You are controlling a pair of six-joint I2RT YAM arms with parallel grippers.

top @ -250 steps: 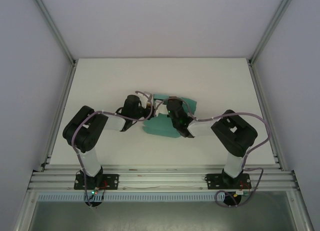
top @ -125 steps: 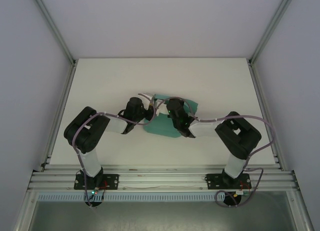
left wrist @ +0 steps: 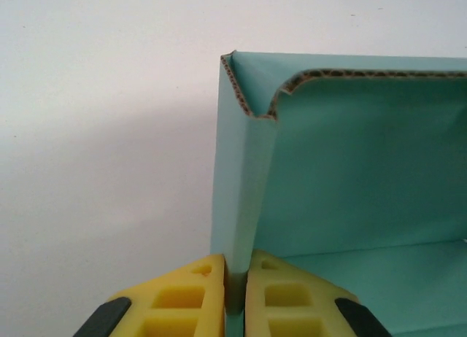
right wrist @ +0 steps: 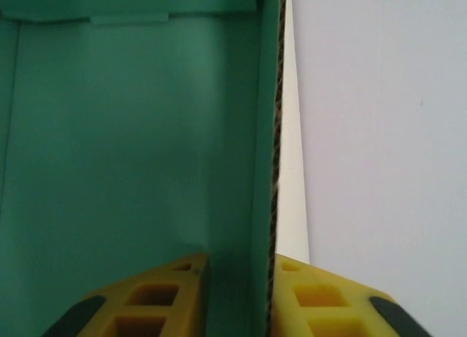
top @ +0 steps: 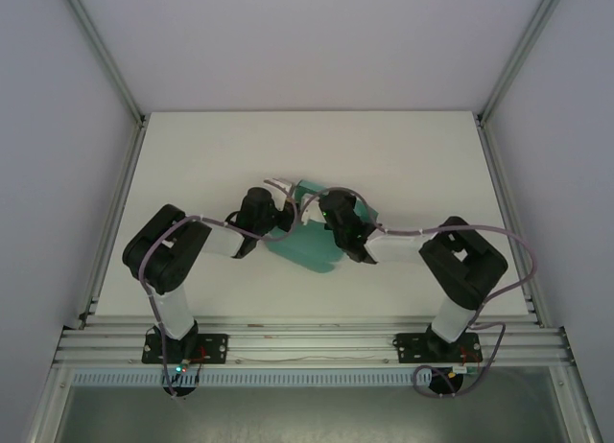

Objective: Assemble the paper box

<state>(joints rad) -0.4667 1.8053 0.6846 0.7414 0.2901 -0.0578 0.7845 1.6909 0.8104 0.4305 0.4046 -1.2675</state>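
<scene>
Reaching in from the left: left arm, black and white, elbow bent, its left gripper [top: 284,213] at the left end of the paper box [top: 305,247].

Left gripper, wrist view [left wrist: 235,280]: yellow fingers [left wrist: 182,297] drawn almost together, clamped on a thin folded upright edge of the paper box [left wrist: 350,176]. The corrugated cut edge shows along the top of that corner. White tabletop [left wrist: 102,133] lies to the left of the card.

Paper box, middle of the tabletop [top: 384,155]: teal-green card, partly folded, walls raised, held between the two arms. From above it sits slanted, the near corner pointing toward the arm bases.

Right gripper [top: 334,209], at the far right part of the box, its arm folding back to the right.

Right gripper, wrist view [right wrist: 241,270]: yellow fingers [right wrist: 160,300] set a little apart, astride one upright side wall. The outer finger lies against the wall's corrugated edge. The inner finger sits inside the paper box [right wrist: 131,147] over its shaded floor. Whether the two actually pinch the wall I cannot tell. Bare tabletop [right wrist: 379,133] runs along the right of that wall.
</scene>
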